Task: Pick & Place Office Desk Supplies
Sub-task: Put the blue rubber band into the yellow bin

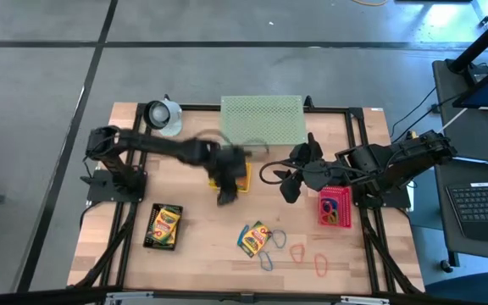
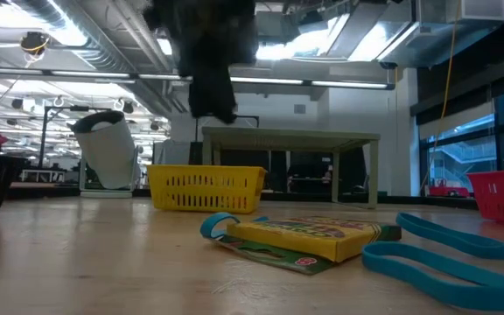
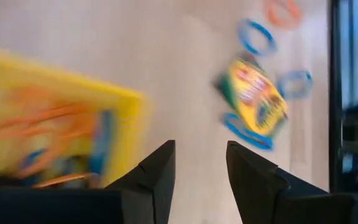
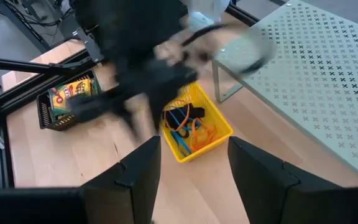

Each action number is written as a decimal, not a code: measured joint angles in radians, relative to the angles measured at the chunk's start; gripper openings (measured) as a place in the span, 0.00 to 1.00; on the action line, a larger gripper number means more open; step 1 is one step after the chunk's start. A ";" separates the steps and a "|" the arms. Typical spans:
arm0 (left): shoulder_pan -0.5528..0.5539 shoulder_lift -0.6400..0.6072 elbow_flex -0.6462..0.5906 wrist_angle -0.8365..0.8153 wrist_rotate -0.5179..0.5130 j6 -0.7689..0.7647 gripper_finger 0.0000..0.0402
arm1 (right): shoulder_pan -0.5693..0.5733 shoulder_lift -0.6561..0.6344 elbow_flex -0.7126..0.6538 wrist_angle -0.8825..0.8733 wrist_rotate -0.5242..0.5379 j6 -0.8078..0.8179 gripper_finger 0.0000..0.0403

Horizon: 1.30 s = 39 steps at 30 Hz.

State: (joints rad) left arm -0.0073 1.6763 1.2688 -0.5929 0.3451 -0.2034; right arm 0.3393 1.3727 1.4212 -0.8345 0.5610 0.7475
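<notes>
While the left pincer [image 1: 225,196] hangs released beside the yellow tray [image 1: 241,176], the loose crayon box [image 1: 253,239] lies nearer it than the right pincer [image 1: 288,188], also released.

Left gripper [image 1: 225,188] is a dark smear over the yellow tray [image 1: 242,176], hiding most of it; loops inside blur together, count unreadable.

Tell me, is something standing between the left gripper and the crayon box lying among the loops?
Nothing visible does. The left gripper, empty, hangs beside the yellow tray; between it and the crayon box there is only bare table.
</notes>
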 joint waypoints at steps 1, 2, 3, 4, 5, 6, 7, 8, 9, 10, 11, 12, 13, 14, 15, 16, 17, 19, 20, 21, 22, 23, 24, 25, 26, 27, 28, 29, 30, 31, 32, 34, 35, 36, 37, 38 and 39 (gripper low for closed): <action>-0.037 0.005 0.004 0.001 -0.028 0.019 0.33 | 0.000 0.000 0.000 0.000 0.000 0.000 0.47; -0.068 0.010 0.008 0.000 -0.051 0.035 0.32 | 0.000 0.000 0.000 0.000 0.000 0.000 0.47; -0.093 0.014 0.008 0.000 -0.076 0.053 0.31 | 0.000 0.000 0.000 0.000 0.000 0.000 0.47; -0.115 0.016 0.007 -0.003 -0.089 0.084 0.30 | 0.001 0.000 0.000 0.000 0.000 0.000 0.47; -0.135 0.016 0.007 -0.006 -0.096 0.137 0.29 | 0.001 0.000 0.000 0.000 0.000 0.000 0.47; -0.152 0.016 0.007 -0.003 -0.121 0.199 0.29 | 0.001 0.000 0.000 0.000 -0.001 -0.001 0.47; -0.168 0.021 0.008 0.004 -0.142 0.271 0.28 | 0.001 0.000 0.000 -0.001 -0.001 -0.003 0.47; -0.181 0.027 0.009 0.012 -0.154 0.342 0.28 | 0.001 0.000 0.000 -0.001 -0.001 -0.006 0.47; -0.194 0.034 0.008 0.015 -0.172 0.400 0.28 | 0.001 0.000 0.000 -0.001 -0.002 -0.011 0.47; -0.205 0.048 0.007 0.026 -0.178 0.443 0.28 | 0.001 0.000 0.000 -0.001 -0.003 -0.016 0.47; -0.210 0.065 0.007 0.064 -0.178 0.468 0.28 | 0.001 0.000 0.000 0.000 -0.005 -0.021 0.47; -0.213 0.082 0.007 0.105 -0.174 0.481 0.28 | 0.001 0.000 0.000 0.000 -0.011 -0.023 0.47; -0.216 0.099 0.008 0.128 -0.152 0.490 0.29 | 0.001 0.000 0.000 0.000 -0.021 -0.023 0.47; -0.217 0.117 0.008 0.157 -0.122 0.493 0.29 | 0.001 0.000 0.000 0.002 -0.027 -0.022 0.47; -0.216 0.137 0.008 0.194 -0.094 0.492 0.30 | 0.001 0.000 0.000 0.003 -0.030 -0.020 0.47; -0.216 0.156 0.008 0.221 -0.077 0.488 0.31 | 0.001 0.000 0.000 0.003 -0.035 -0.014 0.47; -0.216 0.172 0.008 0.229 -0.070 0.484 0.32 | 0.003 0.000 0.000 0.003 -0.038 -0.006 0.47; -0.216 0.198 0.007 0.233 -0.067 0.488 0.34 | 0.004 0.000 0.000 0.004 -0.048 0.001 0.47; -0.215 0.210 0.007 0.239 -0.065 0.495 0.35 | 0.005 0.000 0.000 0.003 -0.052 0.001 0.47; -0.215 0.218 0.007 0.245 -0.065 0.504 0.36 | 0.005 0.000 0.000 0.003 -0.054 0.002 0.47; -0.215 0.227 0.007 0.246 -0.064 0.518 0.38 | 0.005 0.000 0.000 0.003 -0.058 0.002 0.47; -0.215 0.238 0.007 0.250 -0.064 0.530 0.39 | 0.005 0.000 0.000 0.003 -0.061 0.002 0.47; -0.215 0.246 0.007 0.261 -0.064 0.542 0.40 | 0.005 0.000 0.000 0.002 -0.061 0.003 0.47; -0.216 0.255 0.007 0.271 -0.064 0.552 0.40 | 0.005 0.000 0.000 0.003 -0.061 0.005 0.47; -0.216 0.261 0.007 0.281 -0.064 0.558 0.41 | 0.005 -0.003 0.000 0.004 -0.062 0.010 0.47; -0.216 0.261 0.007 0.286 -0.065 0.565 0.42 | 0.006 -0.009 0.000 0.002 -0.069 0.021 0.47; -0.216 0.262 0.007 0.290 -0.066 0.573 0.42 | 0.008 -0.017 0.000 0.003 -0.079 0.031 0.47; -0.215 0.266 0.008 0.304 -0.071 0.581 0.42 | 0.010 -0.027 0.000 0.005 -0.090 0.040 0.47; -0.214 0.269 0.009 0.314 -0.077 0.587 0.42 | 0.013 -0.037 0.000 0.004 -0.101 0.050 0.47; -0.212 0.272 0.009 0.313 -0.080 0.596 0.42 | 0.018 -0.048 0.000 0.005 -0.109 0.058 0.47; -0.211 0.273 0.008 0.306 -0.081 0.605 0.42 | 0.023 -0.059 0.000 0.008 -0.110 0.066 0.47; -0.210 0.284 0.008 0.315 -0.082 0.629 0.43 | 0.033 -0.086 0.000 0.023 -0.109 0.083 0.47; -0.208 0.291 0.009 0.320 -0.082 0.634 0.43 | 0.038 -0.098 0.000 0.038 -0.109 0.083 0.47; -0.208 0.297 0.009 0.310 -0.082 0.635 0.43 | 0.043 -0.111 0.000 0.056 -0.108 0.083 0.47; -0.208 0.310 0.008 0.299 -0.073 0.634 0.43 | 0.047 -0.121 0.000 0.074 -0.108 0.083 0.47; -0.208 0.323 0.008 0.306 -0.063 0.633 0.43 | 0.051 -0.129 0.000 0.092 -0.108 0.082 0.47; -0.210 0.330 0.008 0.308 -0.064 0.634 0.43 | 0.054 -0.136 0.000 0.106 -0.108 0.081 0.47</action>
State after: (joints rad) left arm -0.2171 2.0067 1.2766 -0.2852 0.2808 0.4308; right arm 0.3933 1.2366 1.4212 -0.7284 0.4527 0.8287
